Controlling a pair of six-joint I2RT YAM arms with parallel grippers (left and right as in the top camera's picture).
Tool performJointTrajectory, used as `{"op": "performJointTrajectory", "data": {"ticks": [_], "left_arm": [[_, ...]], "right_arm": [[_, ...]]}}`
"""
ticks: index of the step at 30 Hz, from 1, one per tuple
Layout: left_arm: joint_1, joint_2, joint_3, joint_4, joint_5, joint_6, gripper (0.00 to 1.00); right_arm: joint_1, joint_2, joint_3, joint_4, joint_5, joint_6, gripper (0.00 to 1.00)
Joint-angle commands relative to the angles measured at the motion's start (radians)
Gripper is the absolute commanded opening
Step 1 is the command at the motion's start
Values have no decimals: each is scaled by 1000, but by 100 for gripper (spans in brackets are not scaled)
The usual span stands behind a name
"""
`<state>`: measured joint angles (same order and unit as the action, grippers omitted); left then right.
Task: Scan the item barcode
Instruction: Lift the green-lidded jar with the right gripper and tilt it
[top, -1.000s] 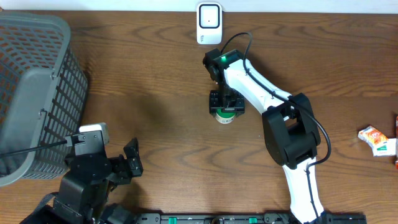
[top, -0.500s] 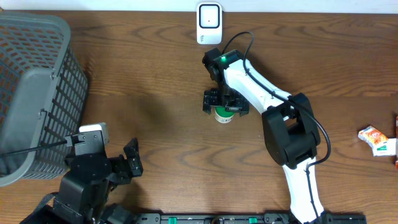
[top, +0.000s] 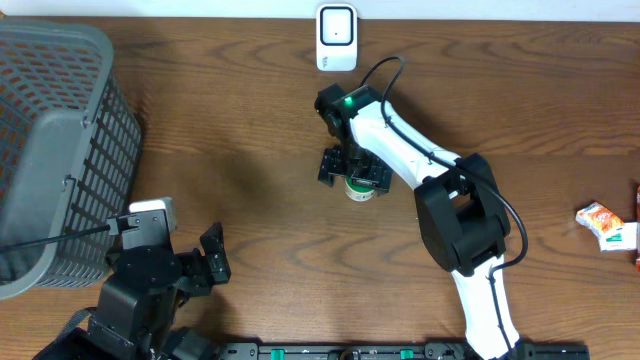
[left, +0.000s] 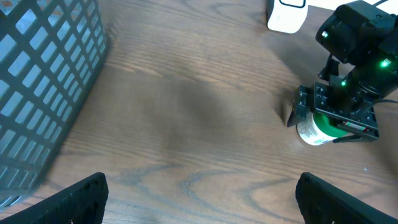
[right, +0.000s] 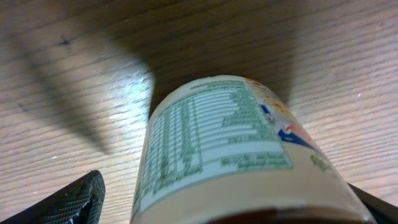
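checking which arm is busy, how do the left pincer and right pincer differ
The right pincer straddles the green-labelled bottle, near the white scanner; the left pincer has only table below. The right arm is white, the left arm black. Both pincers stand open.

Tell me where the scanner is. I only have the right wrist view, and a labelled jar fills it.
Observer: The white scanner stands at the far edge of the table, beyond the jar.
Operator: Is the left arm in the way?
Observer: No. The left gripper sits open near the front edge, well apart from the jar.
Operator: Anything else nearby?
Observer: A grey basket stands at the table's left end.
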<state>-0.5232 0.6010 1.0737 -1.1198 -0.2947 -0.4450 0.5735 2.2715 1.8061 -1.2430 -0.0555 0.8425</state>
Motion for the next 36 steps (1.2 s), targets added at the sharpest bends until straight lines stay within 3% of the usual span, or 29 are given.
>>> {"op": "performJointTrajectory", "data": {"ticks": [1, 10, 14, 19, 31, 36], "left_arm": [[7, 6, -8, -1, -14, -4, 97], [7, 6, -8, -1, -14, -4, 97], [7, 6, -8, -2, -14, -4, 97], [7, 6, -8, -2, -14, -4, 97], [7, 6, -8, -1, -14, -4, 97], [7, 6, -8, -2, -14, -4, 97]], "right_arm": [[15, -42, -6, 21, 14, 73, 96], [19, -42, -23, 51, 51, 24, 98], [19, -42, -31, 61, 51, 29, 87], [21, -42, -54, 81, 50, 29, 66], [21, -42, -168, 158, -14, 53, 67], [22, -42, -168, 163, -29, 55, 57]]}}
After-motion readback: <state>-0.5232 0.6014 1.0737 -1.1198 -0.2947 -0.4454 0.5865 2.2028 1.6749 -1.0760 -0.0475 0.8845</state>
